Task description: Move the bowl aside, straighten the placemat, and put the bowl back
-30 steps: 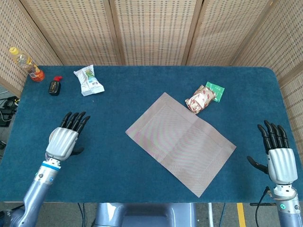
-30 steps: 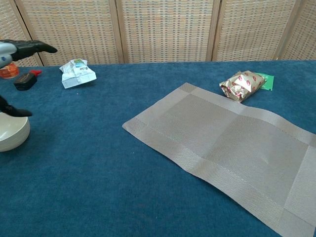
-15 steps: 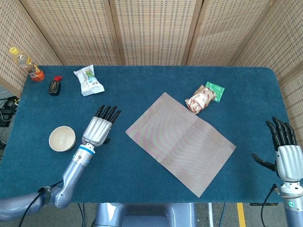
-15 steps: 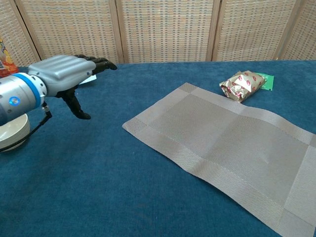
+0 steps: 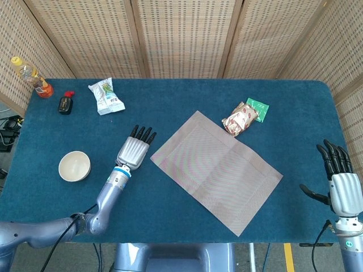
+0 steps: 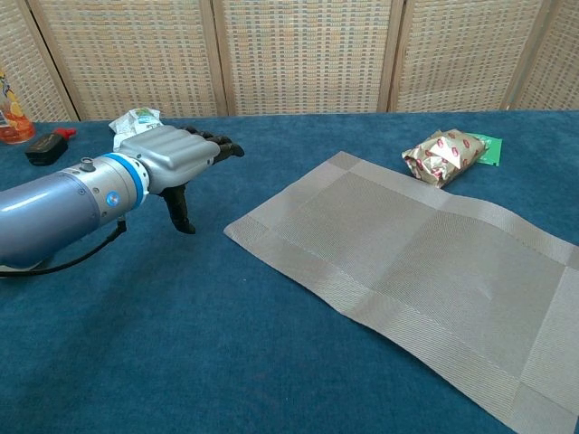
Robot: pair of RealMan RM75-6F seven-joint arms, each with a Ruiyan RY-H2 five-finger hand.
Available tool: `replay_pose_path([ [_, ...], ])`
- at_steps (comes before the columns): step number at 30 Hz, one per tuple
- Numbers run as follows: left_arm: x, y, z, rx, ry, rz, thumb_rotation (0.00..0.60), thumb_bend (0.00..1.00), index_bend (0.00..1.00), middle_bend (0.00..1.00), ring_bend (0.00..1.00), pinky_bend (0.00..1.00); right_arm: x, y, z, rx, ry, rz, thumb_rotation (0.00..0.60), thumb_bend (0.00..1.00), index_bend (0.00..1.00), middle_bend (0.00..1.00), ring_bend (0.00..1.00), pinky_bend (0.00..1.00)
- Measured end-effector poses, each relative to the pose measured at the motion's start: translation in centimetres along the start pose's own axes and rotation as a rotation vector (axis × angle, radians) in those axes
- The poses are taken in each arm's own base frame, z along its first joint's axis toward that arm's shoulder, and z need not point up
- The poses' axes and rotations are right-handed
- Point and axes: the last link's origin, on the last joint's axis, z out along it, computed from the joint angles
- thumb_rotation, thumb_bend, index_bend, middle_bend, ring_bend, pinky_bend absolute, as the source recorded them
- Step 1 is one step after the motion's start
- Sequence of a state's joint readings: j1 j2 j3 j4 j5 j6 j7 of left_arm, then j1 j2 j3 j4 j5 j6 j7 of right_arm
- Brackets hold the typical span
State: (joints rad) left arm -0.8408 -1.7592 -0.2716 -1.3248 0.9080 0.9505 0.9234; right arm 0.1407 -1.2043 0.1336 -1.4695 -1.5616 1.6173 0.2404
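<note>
1. Head view: bowl sits off the mat, near the table's left edge, well clear of my left hand. I judge the first step done; straightening is the step in hand.
2. Left hand hovers flat, palm down, fingers extended and slightly apart, holding nothing, just beside the mat's left corner. Chest view shows the thumb hanging below the palm, close to the cloth.
3. Right hand is at the table's right edge, fingers up and spread, empty, well apart from the mat.
4. Mat lies skewed, corners pointing at the table edges rather than its sides running parallel.
5. Plan: grip the left corner between thumb and fingers and drag it round, pivoting about the far end. Light pressure only; the cloth looks like felt or short pile, so I expect friction and bunching.
6. Mat is thin, woven, grey-tan, with a bordered edge and a faint ripple near the foil packet touching its upper edge. That packet may get pushed.
7. Bowl is cream, round, shallow, probably ceramic or plastic.
</note>
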Motion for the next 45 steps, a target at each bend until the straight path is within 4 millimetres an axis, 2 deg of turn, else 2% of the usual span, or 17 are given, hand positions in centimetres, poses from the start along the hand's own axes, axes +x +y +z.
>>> replay_pose_path([
  [14,-1.4,2.7,2.3,-0.032,0.003,0.017,0.6,0.1,0.04,0.0,0.0,0.0,-0.1,-0.1,-0.1,-0.009,0.009,-0.009,0.6,0.21,0.04,0.0,0.0,0.0],
  [21,-2.4,3.7,3.4,-0.036,-0.006,0.028,0.6,0.11,0.11,0.0,0.0,0.0,-0.4,-0.2,-0.1,-0.011,0.005,-0.019,0.6,0.21,0.04,0.0,0.0,0.0],
  [23,-2.6,4.0,3.7,-0.039,0.001,0.038,0.6,0.15,0.14,0.0,0.0,0.0,-0.6,-0.2,-0.1,-0.014,-0.003,-0.02,0.6,0.21,0.04,0.0,0.0,0.0],
  [26,-2.6,4.4,4.0,-0.048,0.025,0.052,0.6,0.28,0.18,0.0,0.0,0.0,-0.7,-0.1,0.0,-0.017,-0.006,-0.021,0.6,0.21,0.04,0.0,0.0,0.0],
  [30,-2.5,5.0,4.1,-0.068,0.068,0.041,0.6,0.36,0.21,0.0,0.0,0.0,-0.9,-0.2,0.1,-0.016,-0.011,-0.024,0.6,0.21,0.04,0.0,0.0,0.0],
  [38,-2.0,5.9,3.7,-0.145,0.176,-0.037,0.6,0.39,0.26,0.0,0.0,0.0,-1.2,-0.5,0.1,-0.01,-0.021,-0.025,0.6,0.21,0.04,0.0,0.0,0.0],
  [45,-1.8,5.8,3.2,-0.176,0.222,-0.064,0.6,0.39,0.37,0.0,0.0,0.0,-1.2,-0.7,0.0,-0.001,-0.026,-0.018,0.6,0.21,0.04,0.0,0.0,0.0],
])
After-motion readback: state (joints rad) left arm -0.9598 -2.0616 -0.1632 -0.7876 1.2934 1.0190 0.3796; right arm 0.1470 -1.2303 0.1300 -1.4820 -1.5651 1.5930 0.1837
